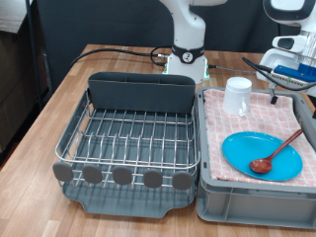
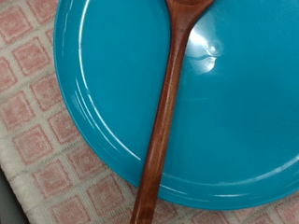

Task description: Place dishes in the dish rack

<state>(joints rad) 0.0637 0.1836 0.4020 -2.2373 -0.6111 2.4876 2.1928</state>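
Silver wire dish rack (image 1: 126,138) in its dark grey plastic tray, tall grey utensil bin (image 1: 141,91) along the far side, sits at the exterior view's left with nothing in it. Right of it, a grey crate (image 1: 252,202) lined with pink checked cloth (image 1: 288,120) holds a small white mug (image 1: 237,96) at the far end and a round bright-blue plate (image 1: 262,155) nearer, a reddish-brown wooden spoon (image 1: 277,151) lying across it. The gripper (image 1: 293,61) hangs at far right, wide open.

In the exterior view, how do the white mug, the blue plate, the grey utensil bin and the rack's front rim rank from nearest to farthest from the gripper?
The gripper hangs at the exterior view's top right.
1. White mug and blue plate, both on the right: too close to call.
2. Utensil bin, centre, at the rack's back.
3. Rack's front rim, bottom left.
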